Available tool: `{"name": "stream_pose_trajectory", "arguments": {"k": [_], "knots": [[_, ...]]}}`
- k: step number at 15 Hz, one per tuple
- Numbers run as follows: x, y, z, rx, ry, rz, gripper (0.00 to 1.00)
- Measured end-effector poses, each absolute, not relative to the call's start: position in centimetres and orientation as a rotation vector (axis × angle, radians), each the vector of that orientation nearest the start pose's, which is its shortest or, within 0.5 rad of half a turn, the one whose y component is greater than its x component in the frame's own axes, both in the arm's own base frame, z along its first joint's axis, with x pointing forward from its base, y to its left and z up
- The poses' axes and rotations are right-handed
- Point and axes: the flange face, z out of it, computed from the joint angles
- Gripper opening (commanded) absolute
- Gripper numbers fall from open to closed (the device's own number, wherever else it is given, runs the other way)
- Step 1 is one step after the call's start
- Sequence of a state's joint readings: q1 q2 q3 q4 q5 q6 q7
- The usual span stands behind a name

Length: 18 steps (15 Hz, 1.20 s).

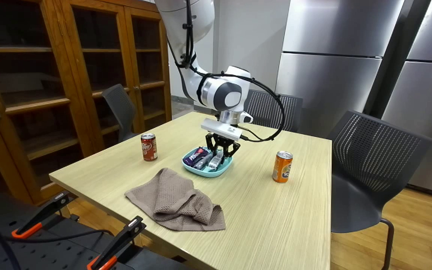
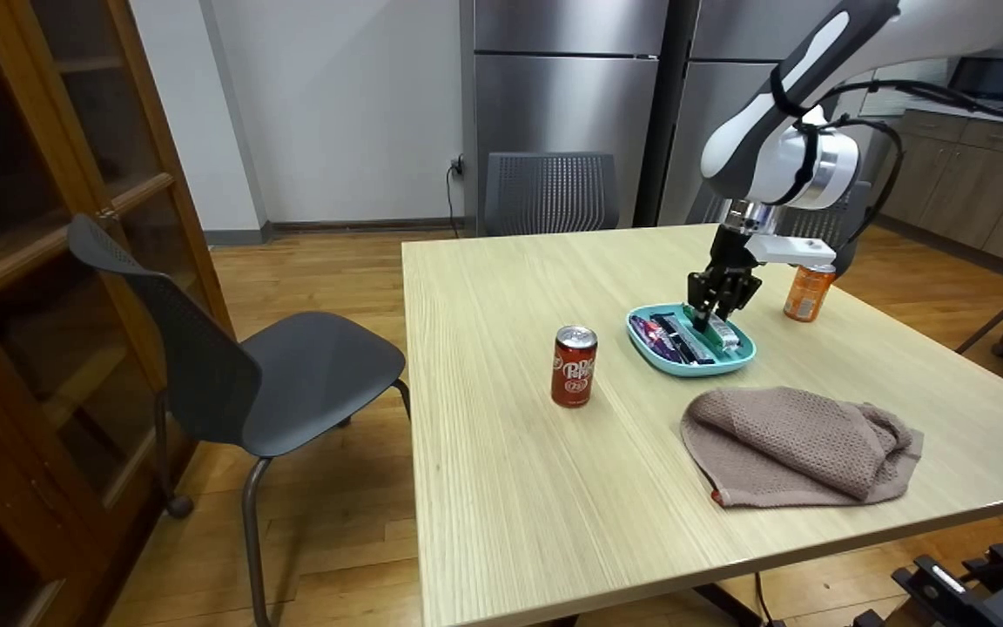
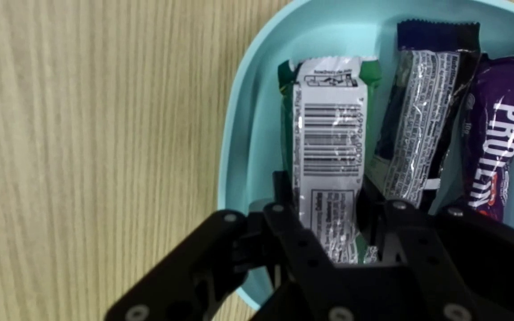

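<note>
The tray (image 3: 237, 147) rests on the table (image 1: 276, 225). In the wrist view, the left bar (image 3: 330, 129) lies in the tray between the fingers (image 3: 283, 189) of the gripper (image 3: 325, 183), the middle bar (image 3: 422, 116) to its right, and the right bar (image 3: 500, 133) just beside the middle one. In both exterior views, the Dr Pepper can (image 2: 574, 366) stands left of the tray, the Fanta can (image 1: 282, 167) right of it, and the cloth (image 1: 180, 204) lies before it. In an exterior view, a chair (image 1: 381, 157) stands right of the table, the refrigerators (image 1: 336, 86) behind and the cabinet (image 1: 68, 75) left.
</note>
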<state>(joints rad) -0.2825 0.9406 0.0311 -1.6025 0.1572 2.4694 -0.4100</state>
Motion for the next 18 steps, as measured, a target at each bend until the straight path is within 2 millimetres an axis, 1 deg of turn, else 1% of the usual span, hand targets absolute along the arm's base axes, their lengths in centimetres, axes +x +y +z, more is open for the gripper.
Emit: {"name": "stream_pose_trajectory", "arguments": {"k": [1,2,7,8,12,16,18], "knots": [[64.7,-16.8,6.8,-3.006,-0.032,0.049,0.62],[64.7,-16.8,6.8,-3.006,-0.034,0.050,0.63],[64.5,-16.8,6.7,-3.029,-0.096,0.070,0.98],[64.3,-16.7,6.6,-3.033,-0.112,0.079,1.00],[63.1,-16.3,6.8,-3.049,-0.163,0.104,1.00],[62.0,-16.0,7.8,-3.064,-0.203,0.096,1.00],[61.5,-15.9,8.6,-3.069,-0.233,0.083,1.00]]}}
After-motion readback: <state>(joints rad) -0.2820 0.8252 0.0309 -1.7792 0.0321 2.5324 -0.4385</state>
